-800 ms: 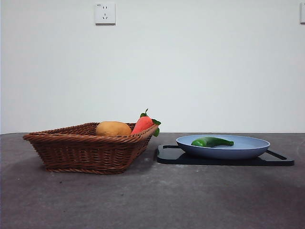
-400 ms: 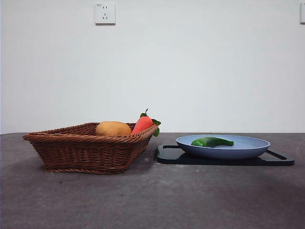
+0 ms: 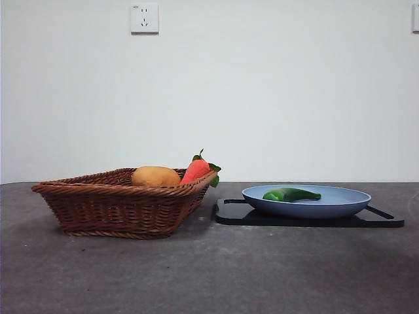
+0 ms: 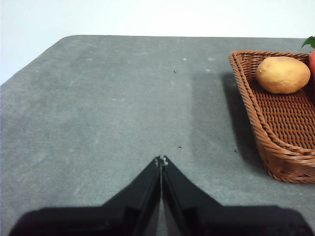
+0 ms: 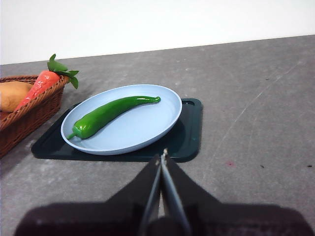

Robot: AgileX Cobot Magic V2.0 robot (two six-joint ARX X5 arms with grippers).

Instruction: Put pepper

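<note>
Just one pepper [image 3: 291, 194], plated.

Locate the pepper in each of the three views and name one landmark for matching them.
Front view: the pepper lies in the blue plate, right of the basket.
Left wrist view: the pepper is not in it; only the basket with the potato shows.
Right wrist view: the pepper lies across the blue plate on the black tray, beyond the shut right pincer.
Shared landmark: the basket.
</note>
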